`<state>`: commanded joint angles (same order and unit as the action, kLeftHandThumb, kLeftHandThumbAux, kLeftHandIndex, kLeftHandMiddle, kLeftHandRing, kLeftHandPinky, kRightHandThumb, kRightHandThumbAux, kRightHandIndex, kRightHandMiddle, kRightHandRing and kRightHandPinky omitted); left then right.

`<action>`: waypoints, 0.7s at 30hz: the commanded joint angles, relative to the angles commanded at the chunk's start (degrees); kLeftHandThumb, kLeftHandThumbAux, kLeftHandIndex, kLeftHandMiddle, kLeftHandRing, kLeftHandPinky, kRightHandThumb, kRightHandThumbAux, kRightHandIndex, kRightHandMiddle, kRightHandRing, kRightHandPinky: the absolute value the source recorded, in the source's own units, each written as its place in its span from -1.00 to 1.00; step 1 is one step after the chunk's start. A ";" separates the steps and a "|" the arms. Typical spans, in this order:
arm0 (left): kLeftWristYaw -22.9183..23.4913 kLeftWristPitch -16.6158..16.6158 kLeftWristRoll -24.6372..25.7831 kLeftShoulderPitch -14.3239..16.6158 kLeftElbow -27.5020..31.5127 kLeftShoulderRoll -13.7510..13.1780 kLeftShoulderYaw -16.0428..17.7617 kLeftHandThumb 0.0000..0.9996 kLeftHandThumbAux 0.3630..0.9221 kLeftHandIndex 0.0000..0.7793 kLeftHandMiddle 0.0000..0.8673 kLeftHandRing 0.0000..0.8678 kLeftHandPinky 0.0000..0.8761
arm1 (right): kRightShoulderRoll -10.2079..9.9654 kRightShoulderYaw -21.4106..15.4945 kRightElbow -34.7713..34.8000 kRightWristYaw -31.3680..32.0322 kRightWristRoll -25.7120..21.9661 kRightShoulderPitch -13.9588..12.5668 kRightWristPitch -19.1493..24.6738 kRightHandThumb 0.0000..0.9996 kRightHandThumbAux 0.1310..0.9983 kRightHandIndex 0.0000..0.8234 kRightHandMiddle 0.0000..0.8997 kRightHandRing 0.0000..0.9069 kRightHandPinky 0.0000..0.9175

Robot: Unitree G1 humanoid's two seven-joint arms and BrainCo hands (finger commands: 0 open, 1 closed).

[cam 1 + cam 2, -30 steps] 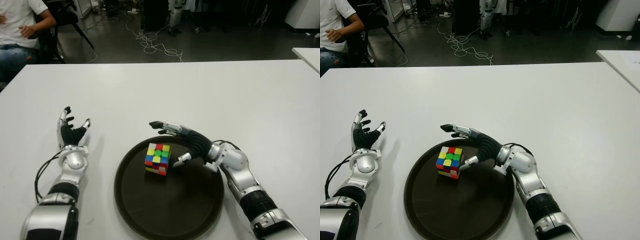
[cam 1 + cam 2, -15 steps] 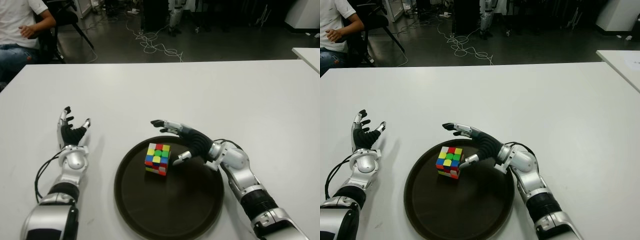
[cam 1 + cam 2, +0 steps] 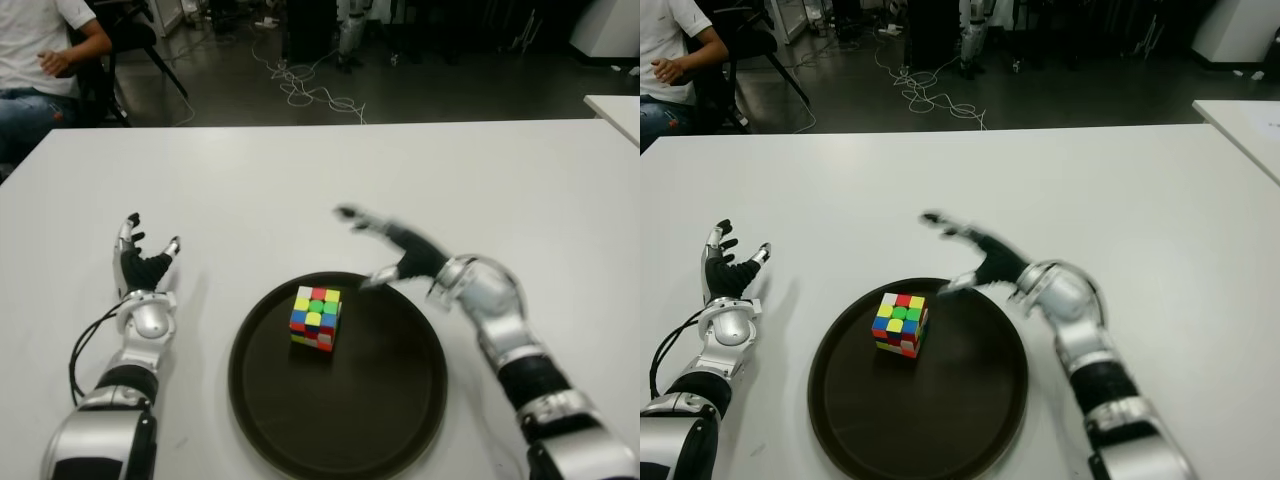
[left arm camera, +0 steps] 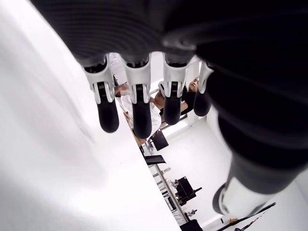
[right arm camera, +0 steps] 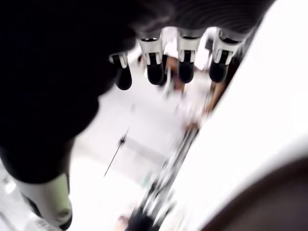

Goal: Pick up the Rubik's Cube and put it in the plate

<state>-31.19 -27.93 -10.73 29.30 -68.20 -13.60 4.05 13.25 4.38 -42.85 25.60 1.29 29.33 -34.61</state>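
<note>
The Rubik's Cube (image 3: 316, 318) stands inside the dark round plate (image 3: 390, 400), in its far left part, with nothing touching it. My right hand (image 3: 385, 245) hovers above the plate's far right rim, fingers spread and holding nothing, a short way right of the cube. In the right wrist view the straight fingers (image 5: 185, 57) hold nothing. My left hand (image 3: 141, 265) shows on the white table well left of the plate, open, fingers pointing up. Its own wrist view shows extended fingers (image 4: 139, 103) with nothing in them.
The white table (image 3: 300, 180) stretches far beyond the plate. A seated person (image 3: 45, 60) is off the table's far left corner. Cables (image 3: 310, 90) lie on the dark floor behind. Another white table's corner (image 3: 615, 105) shows at the far right.
My right hand has pulled back to the right, away from the cube it was beside. The cube stays where it stood in the plate. My left hand has not moved.
</note>
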 joint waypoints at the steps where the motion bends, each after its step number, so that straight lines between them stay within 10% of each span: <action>1: -0.02 0.03 -0.05 -0.01 0.02 -0.02 -0.04 -0.99 0.37 -0.75 -0.68 -0.67 -0.65 | 0.44 -0.70 -2.20 -0.84 0.00 1.07 -0.43 -1.00 0.40 -0.94 -0.97 -1.00 -0.99; 21: 0.56 -0.57 0.24 0.00 -0.33 -0.32 0.33 -0.92 0.41 -0.73 -0.66 -0.61 -0.52 | 5.03 -5.76 -24.62 -28.56 6.72 7.84 -6.69 -1.00 0.35 -0.91 -0.95 -1.00 -1.00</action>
<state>-30.63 -28.49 -10.50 29.31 -68.53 -13.92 4.38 18.27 -1.37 -67.47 -2.96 8.01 37.17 -41.31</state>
